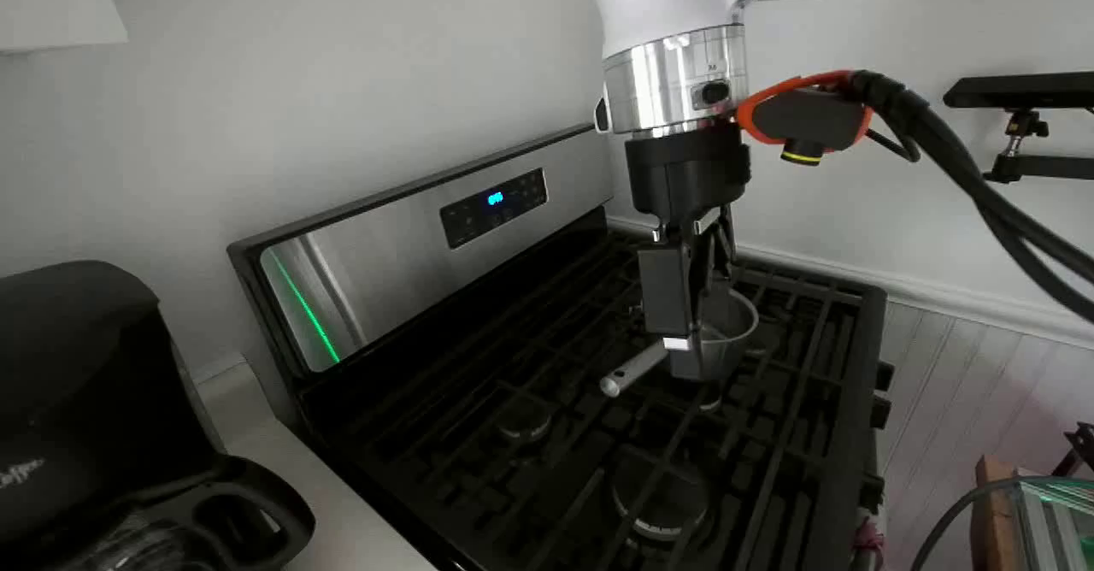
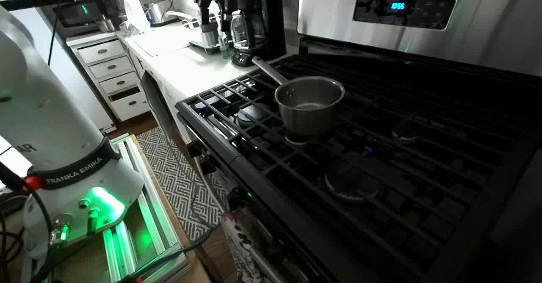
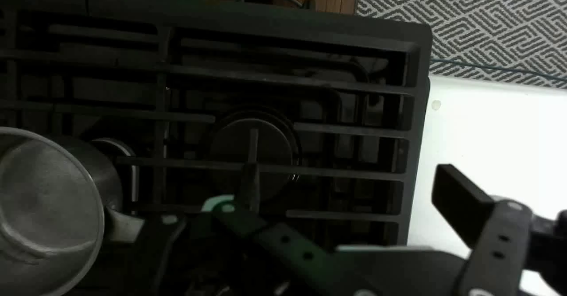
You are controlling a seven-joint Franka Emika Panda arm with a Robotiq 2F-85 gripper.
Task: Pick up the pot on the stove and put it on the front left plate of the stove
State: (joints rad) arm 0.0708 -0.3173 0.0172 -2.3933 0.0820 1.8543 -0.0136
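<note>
The pot (image 2: 311, 113) is a shiny steel saucepan standing upright on the middle of the stove (image 1: 393, 272), its handle (image 2: 271, 70) pointing towards the counter. In an exterior view the gripper partly covers the pot (image 1: 737, 332). The wrist view shows the pot (image 3: 48, 198) at the left edge, with most of its handle hidden behind a finger. The front left plate (image 3: 248, 149) is bare under its grate bars; both exterior views show it (image 1: 658, 498) (image 2: 253, 114). My gripper (image 3: 354, 185) is open and empty, raised above the left part of the stove (image 1: 696, 362) (image 2: 216, 20), apart from the pot.
A black coffee maker (image 1: 77, 400) stands on the white counter (image 3: 469, 127) beside the stove. A steel cup (image 2: 209, 37) and a green bottle (image 2: 224, 48) stand near it. A wall (image 1: 820, 212) runs along the far side. A patterned towel (image 2: 245, 249) hangs at the stove's front.
</note>
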